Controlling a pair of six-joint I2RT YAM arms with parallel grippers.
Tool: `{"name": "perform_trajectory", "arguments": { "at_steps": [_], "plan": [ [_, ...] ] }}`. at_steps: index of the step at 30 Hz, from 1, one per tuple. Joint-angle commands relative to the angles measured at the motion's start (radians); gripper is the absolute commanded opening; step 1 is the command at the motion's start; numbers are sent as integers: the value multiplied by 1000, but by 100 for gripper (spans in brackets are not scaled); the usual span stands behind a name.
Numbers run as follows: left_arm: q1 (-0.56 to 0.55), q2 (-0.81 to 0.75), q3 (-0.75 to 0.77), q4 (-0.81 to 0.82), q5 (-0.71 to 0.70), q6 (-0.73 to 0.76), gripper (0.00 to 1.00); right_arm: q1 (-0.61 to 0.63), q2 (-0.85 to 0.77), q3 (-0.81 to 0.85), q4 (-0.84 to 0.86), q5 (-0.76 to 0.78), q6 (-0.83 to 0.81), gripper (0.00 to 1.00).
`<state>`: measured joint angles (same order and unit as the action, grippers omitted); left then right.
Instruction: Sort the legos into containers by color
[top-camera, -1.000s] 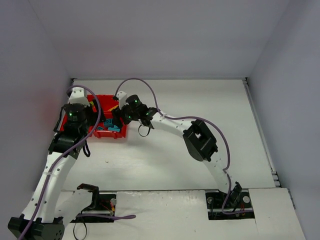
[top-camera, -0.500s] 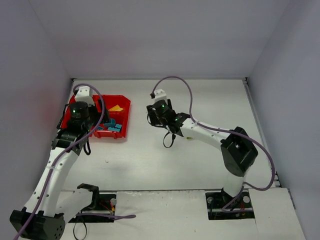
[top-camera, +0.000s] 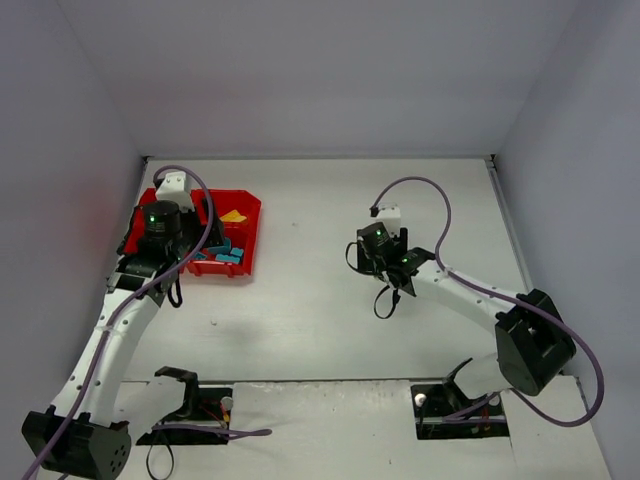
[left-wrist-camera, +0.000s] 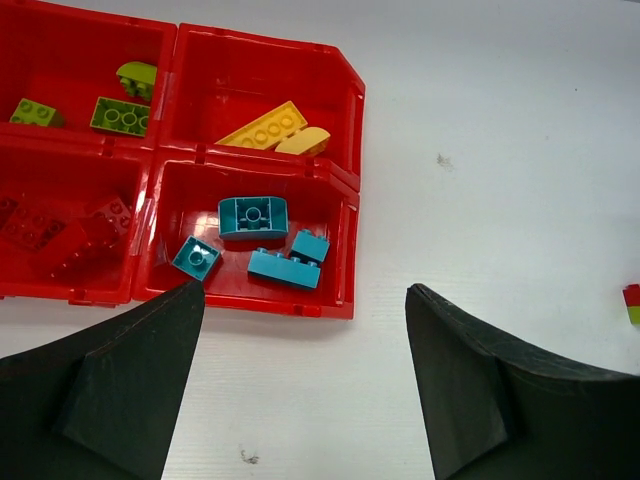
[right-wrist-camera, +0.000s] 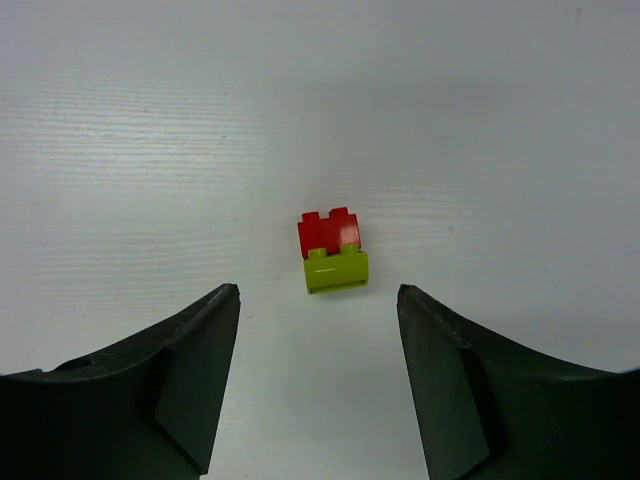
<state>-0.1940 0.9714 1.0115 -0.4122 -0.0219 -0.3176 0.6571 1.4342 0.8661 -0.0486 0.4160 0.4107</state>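
The red tray (left-wrist-camera: 345, 100) lies at the table's far left (top-camera: 250, 215). In the left wrist view its four compartments hold lime green legos (left-wrist-camera: 120, 115), yellow legos (left-wrist-camera: 265, 125), red legos (left-wrist-camera: 60, 235) and teal-blue legos (left-wrist-camera: 255, 215). My left gripper (left-wrist-camera: 305, 300) is open and empty, high over the tray's near edge (top-camera: 160, 235). My right gripper (right-wrist-camera: 317, 291) is open and empty over mid table (top-camera: 382, 255). Just ahead of its fingertips a red brick (right-wrist-camera: 328, 232) joined to a lime green brick (right-wrist-camera: 336, 270) lies on the table.
The joined red and green bricks also show at the right edge of the left wrist view (left-wrist-camera: 632, 300). White walls enclose the table at the back and on both sides. The purple cables loop above both arms.
My right arm has swung from over the tray rightward to mid table, above the red and green pair. My left arm has shifted only slightly by the tray.
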Motion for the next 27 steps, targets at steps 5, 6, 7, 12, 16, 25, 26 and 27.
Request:
{"name": "perform_trajectory", "arguments": {
  "at_steps": [5,6,7,12,16,25,26,27],
  "plan": [
    [7,7,39,64,22,-8,75,-65,-28,-49,10,-17,43,57],
    [8,7,39,64,22,-8,75,-70,-23,-49,13,-29,34,56],
    [8,9,39,64,22,-8,75,-71,-20,-49,19,-42,31,55],
    [8,9,38,64,45,-8,75,-96,14,-44,36,-115,20,53],
    [8,10,38,65,42,-6,75,-102,49,-27,39,-167,-1,52],
    [8,18,36,66,46,-5,75,-119,118,2,39,-184,-12,51],
    [8,20,38,66,45,-5,75,-122,132,5,68,-189,-12,50],
    [8,21,36,66,45,-3,75,-125,138,8,70,-195,-10,50]
  ]
}}
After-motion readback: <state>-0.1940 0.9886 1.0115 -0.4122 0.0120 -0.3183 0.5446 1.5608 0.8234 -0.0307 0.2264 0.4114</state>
